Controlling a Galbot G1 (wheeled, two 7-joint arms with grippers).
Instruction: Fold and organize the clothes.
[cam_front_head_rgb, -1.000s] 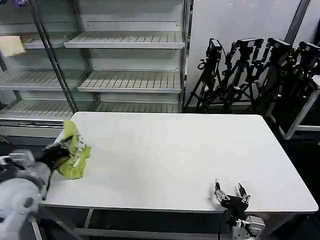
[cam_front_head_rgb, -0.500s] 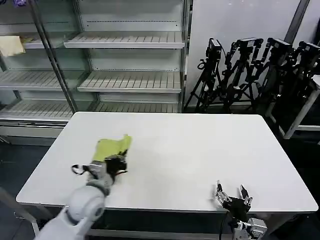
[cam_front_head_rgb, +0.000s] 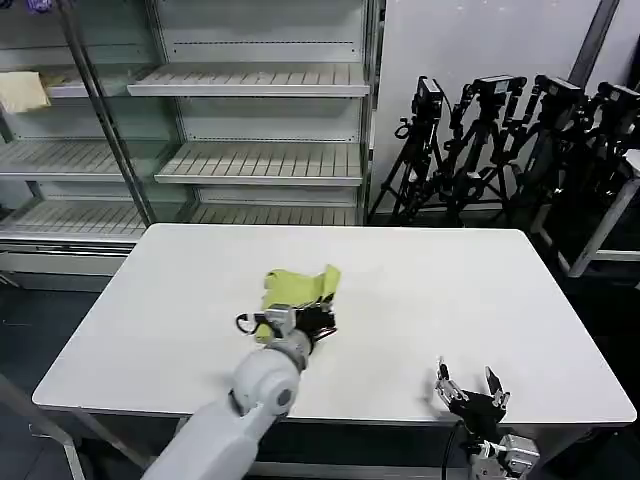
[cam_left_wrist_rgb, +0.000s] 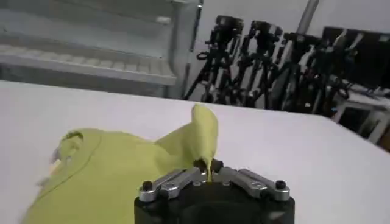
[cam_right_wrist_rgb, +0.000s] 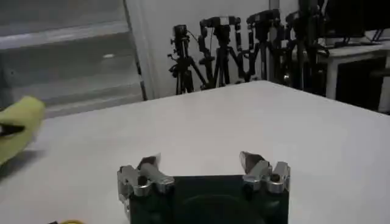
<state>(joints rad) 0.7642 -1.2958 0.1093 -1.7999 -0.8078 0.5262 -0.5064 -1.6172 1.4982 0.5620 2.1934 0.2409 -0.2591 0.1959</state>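
Left gripper (cam_front_head_rgb: 318, 322) is closed tight on a fold of the lime yellow-green shirt (cam_front_head_rgb: 295, 288), its fingers meeting on a pinched peak of fabric that stands up from the bundle in the left wrist view (cam_left_wrist_rgb: 207, 173). That shirt (cam_left_wrist_rgb: 116, 167) lies as a loose, rumpled heap around and beyond the gripper, near the middle of the white counter (cam_front_head_rgb: 450, 290), a little toward the robot's left. Its cloth looks soft and thin, with a white and dark print; a rounded seam that may be the collar or a sleeve opening shows on the heap, and the raised corner curls over limply.

Judging from how it lies, the garment is not spread out, so the step in hand appears to be bringing the shirt into the working area of the counter. The next move likely calls for setting the bundle down, letting go, and finding two edges or corners to pull it flat before any fold can be made; such floppy fabric will sag and crumple unless held at two points.

Right gripper (cam_front_head_rgb: 468, 392) hovers at the counter's near edge, well apart from the shirt, with its fingers spread wide and nothing between them (cam_right_wrist_rgb: 204, 167). Beyond the counter stand empty slatted shelves (cam_front_head_rgb: 260, 160) and a cluster of black tripods (cam_front_head_rgb: 500, 140).
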